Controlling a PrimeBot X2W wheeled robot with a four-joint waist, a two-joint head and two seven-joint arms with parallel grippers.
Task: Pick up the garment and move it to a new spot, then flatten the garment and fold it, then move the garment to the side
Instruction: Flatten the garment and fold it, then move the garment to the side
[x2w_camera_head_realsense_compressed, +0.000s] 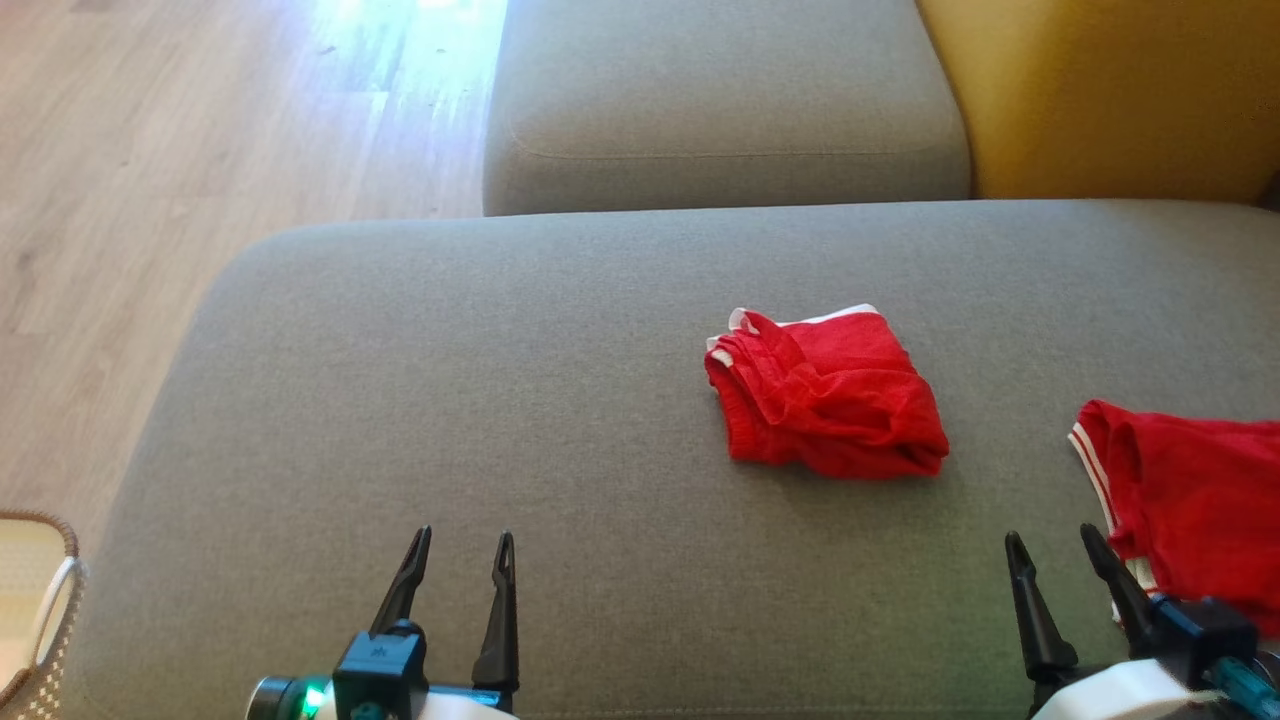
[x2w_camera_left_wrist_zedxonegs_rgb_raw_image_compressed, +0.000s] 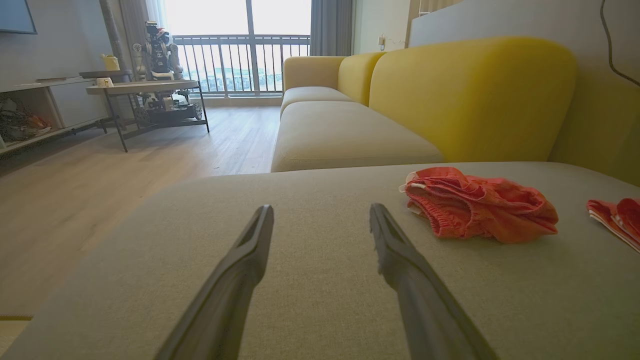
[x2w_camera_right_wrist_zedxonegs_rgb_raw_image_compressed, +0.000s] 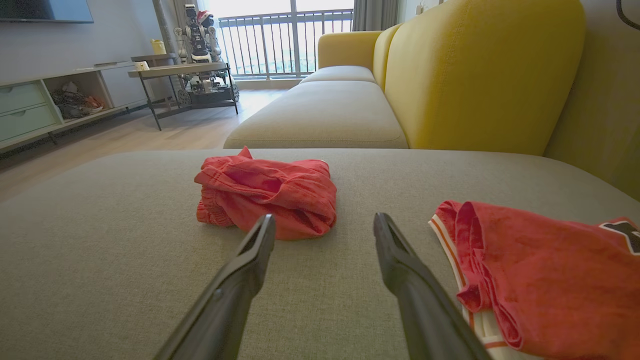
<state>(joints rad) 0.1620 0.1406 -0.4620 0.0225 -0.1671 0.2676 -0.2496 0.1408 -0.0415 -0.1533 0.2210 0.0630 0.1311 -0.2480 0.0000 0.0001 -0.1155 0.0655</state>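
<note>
folded red garment (x2w_camera_head_realsense_compressed: 825, 392) on grey cushion (x2w_camera_head_realsense_compressed: 450, 380). l gripper (x2w_camera_head_realsense_compressed: 465, 535) well left of it, r gripper (x2w_camera_head_realsense_compressed: 1052, 533) near its right; both spread wide, empty.

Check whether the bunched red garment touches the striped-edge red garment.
Apart. Head view shows bare grey cushion between the bunched red garment and the striped-edge red garment.

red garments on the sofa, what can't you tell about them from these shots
- Second red garment: head view, cut off by the right edge and partly covered by the right tool; full shape unknown.
- Its black print: right wrist view, cut by the right edge; unreadable.
- Folded red garment: its own folds hide its type, all views.
</note>
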